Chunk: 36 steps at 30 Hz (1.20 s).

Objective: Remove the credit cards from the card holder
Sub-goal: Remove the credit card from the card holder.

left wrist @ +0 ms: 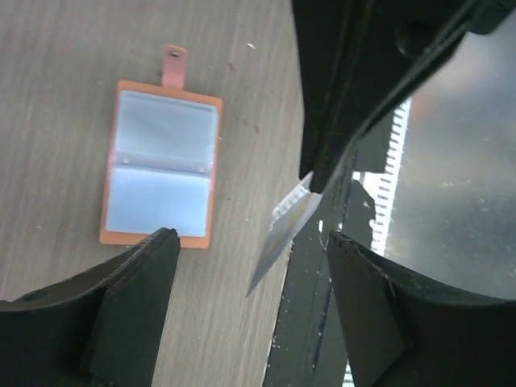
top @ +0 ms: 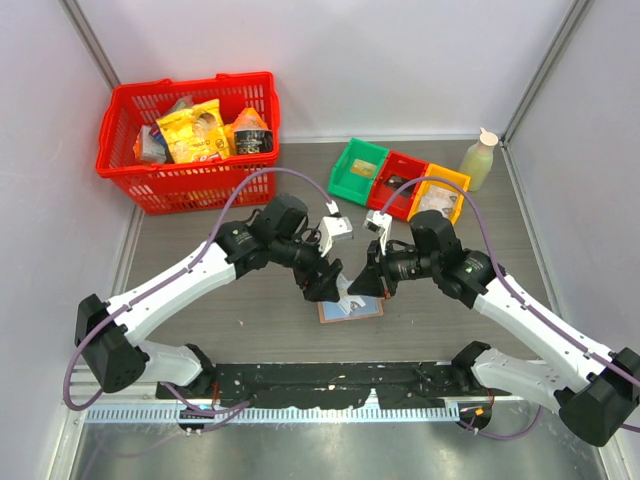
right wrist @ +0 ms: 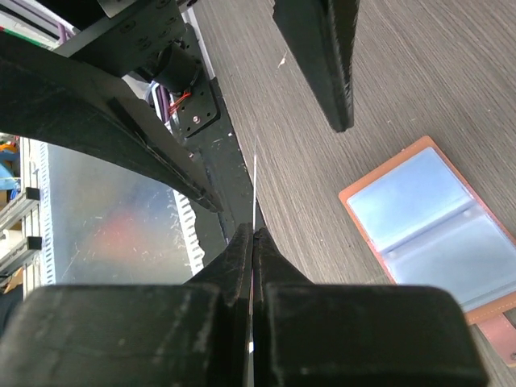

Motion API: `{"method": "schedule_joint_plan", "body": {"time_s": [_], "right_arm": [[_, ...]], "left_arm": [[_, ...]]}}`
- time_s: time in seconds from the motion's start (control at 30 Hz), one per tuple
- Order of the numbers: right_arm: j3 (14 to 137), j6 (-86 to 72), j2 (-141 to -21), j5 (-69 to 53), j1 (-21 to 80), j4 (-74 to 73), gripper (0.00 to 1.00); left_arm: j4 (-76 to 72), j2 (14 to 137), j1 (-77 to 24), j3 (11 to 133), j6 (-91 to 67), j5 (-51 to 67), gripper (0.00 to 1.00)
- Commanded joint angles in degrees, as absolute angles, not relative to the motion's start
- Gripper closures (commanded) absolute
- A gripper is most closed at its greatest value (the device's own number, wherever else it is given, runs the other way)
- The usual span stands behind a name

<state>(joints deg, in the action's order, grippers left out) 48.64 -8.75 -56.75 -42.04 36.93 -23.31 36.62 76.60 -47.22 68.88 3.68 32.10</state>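
Observation:
The card holder (left wrist: 161,169) lies open and flat on the table, pinkish-orange with pale blue pockets and a snap tab; it also shows under both grippers (top: 352,310) and low right in the right wrist view (right wrist: 435,226). My right gripper (right wrist: 253,234) is shut on a credit card (right wrist: 255,181), seen there edge-on as a thin white line. In the left wrist view that card (left wrist: 286,230) hangs tilted above the table, beside the holder. My left gripper (left wrist: 250,240) stands open with the card's tip between its fingers (left wrist: 137,306), touching neither. Both grippers (top: 325,288) (top: 362,285) face each other high above the holder.
A red basket (top: 190,85) of snack packs stands at the back left. Green (top: 358,170), red (top: 402,185) and yellow (top: 440,192) bins sit at the back right beside a pale bottle (top: 478,160). The black base rail (top: 330,380) runs along the near edge.

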Motion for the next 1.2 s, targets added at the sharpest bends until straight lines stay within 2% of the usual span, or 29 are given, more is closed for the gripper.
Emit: {"method": "schedule_joint_plan", "body": {"time_s": [0.0,0.07,0.17,0.27,0.37,0.43,0.47,0.5,0.6,0.67,0.73,0.93,1.07,1.17], "right_arm": [[50.5,-6.9,-55.5,-45.5,37.3,-21.2,0.99],[50.4,-6.7,-55.5,-46.2,37.2,-20.7,1.00],[50.3,-6.2,-55.5,-46.5,37.3,-20.7,1.00],[49.8,-6.2,-55.4,-45.4,37.3,-20.3,0.99],[49.2,-8.0,-54.9,-41.6,37.3,-19.3,0.99],[48.5,-10.0,-54.0,-38.5,37.2,-17.8,0.91],[48.3,-11.3,-53.1,-37.2,36.7,-16.0,0.82],[47.4,-12.0,-52.4,-35.4,36.2,-13.9,0.78],[45.3,-17.5,-49.3,-33.0,33.7,-9.3,0.48],[42.8,-20.8,-47.9,-33.5,32.0,-4.3,0.32],[40.4,-24.0,-47.2,-33.5,31.7,-0.4,0.23],[29.6,-36.5,-50.2,-37.3,31.9,23.0,0.17],[27.9,-39.5,-54.1,-37.4,33.0,30.8,0.18],[27.5,-41.8,-56.3,-37.4,33.7,36.5,0.24]], "left_arm": [[39.7,75.1,-47.1,70.0,7.6,40.4,0.28],[39.6,75.3,-46.9,70.0,7.5,41.3,0.36],[39.5,75.3,-46.9,70.0,7.5,41.4,0.57],[38.7,74.6,-46.4,69.4,6.9,40.6,0.99],[35.8,72.4,-44.8,67.6,4.3,39.8,1.00],[31.0,70.1,-43.1,65.1,1.0,38.9,1.00],[28.3,68.7,-42.3,63.4,-1.8,38.1,1.00],[25.2,67.3,-41.1,61.8,-4.3,37.1,1.00],[15.0,62.6,-38.5,55.4,-12.3,33.2,1.00],[8.0,59.5,-37.9,50.8,-17.6,31.4,1.00],[2.8,56.7,-37.9,46.8,-22.6,27.7,1.00],[-17.9,51.2,-38.0,35.9,-37.6,23.3,1.00],[-27.3,50.7,-38.1,31.9,-45.0,22.0,1.00],[-30.1,52.1,-38.3,31.6,-46.8,22.6,1.00]]}}
